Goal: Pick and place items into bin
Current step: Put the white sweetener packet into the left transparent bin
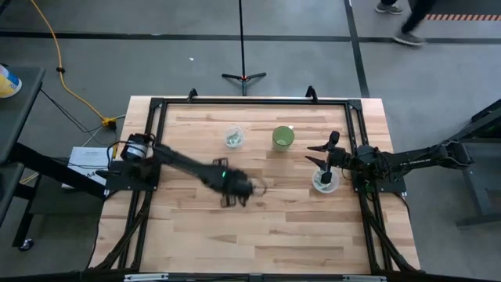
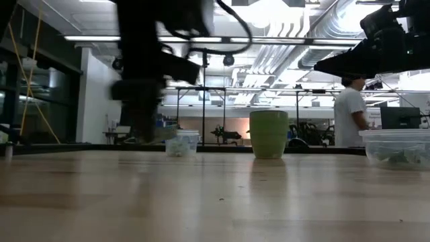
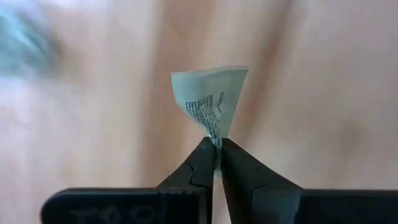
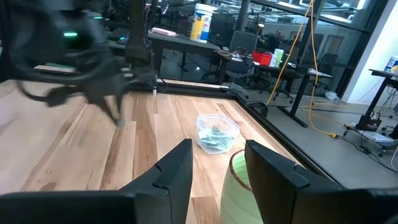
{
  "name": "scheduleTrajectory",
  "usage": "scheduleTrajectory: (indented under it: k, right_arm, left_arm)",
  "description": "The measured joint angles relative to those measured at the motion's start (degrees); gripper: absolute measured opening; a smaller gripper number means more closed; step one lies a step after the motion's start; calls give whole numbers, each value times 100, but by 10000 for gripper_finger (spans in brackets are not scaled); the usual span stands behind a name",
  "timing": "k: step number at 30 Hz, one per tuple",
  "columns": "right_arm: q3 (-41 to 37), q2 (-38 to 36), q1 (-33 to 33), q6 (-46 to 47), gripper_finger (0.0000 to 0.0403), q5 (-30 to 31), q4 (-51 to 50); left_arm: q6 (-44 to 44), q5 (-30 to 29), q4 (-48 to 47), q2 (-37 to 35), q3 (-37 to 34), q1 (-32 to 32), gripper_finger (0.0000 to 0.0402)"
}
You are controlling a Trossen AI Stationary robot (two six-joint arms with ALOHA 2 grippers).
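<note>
My left gripper [image 3: 216,163] is over the middle of the table [image 1: 252,188] and is shut on one small pale green and white packet [image 3: 211,99] with black print. More packets lie in a clear tub [image 1: 233,137] at the far side, also seen in the right wrist view [image 4: 216,137]. A second clear tub [image 1: 325,182] stands on the right and holds pale scraps [image 2: 400,151]. My right gripper [image 1: 315,155] hovers open above that tub, touching nothing. My left gripper pinches the packet by one narrow corner [image 3: 216,138] between its two fingertips. The fingers point down at the table from above. The packet sticks out beyond the fingertips, bent into a curve, and is lifted clear of the wood.
A green cup [image 1: 282,138] stands at the far side between the two tubs, close to my right gripper [image 4: 239,180]. A black frame rail [image 1: 250,102] runs round the table. Bare wood lies toward the near edge [image 1: 258,243]. A person [image 2: 349,111] stands in the room behind.
</note>
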Motion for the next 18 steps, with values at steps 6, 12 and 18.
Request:
scheduleTrajectory:
  k: [6, 12, 18]
  right_arm:
    - [0, -2, 1, -30, 139, 2, 3]
    - [0, 0, 0, -46, 139, 4, 75]
    - [0, -2, -1, -112, 139, 4, 348]
  left_arm:
    - [1193, -109, -437, -11, 579, 940, 37]
    - [2211, -105, -359, -14, 926, 1867, 48]
    - [2891, 80, -292, -27, 1099, 2420, 43]
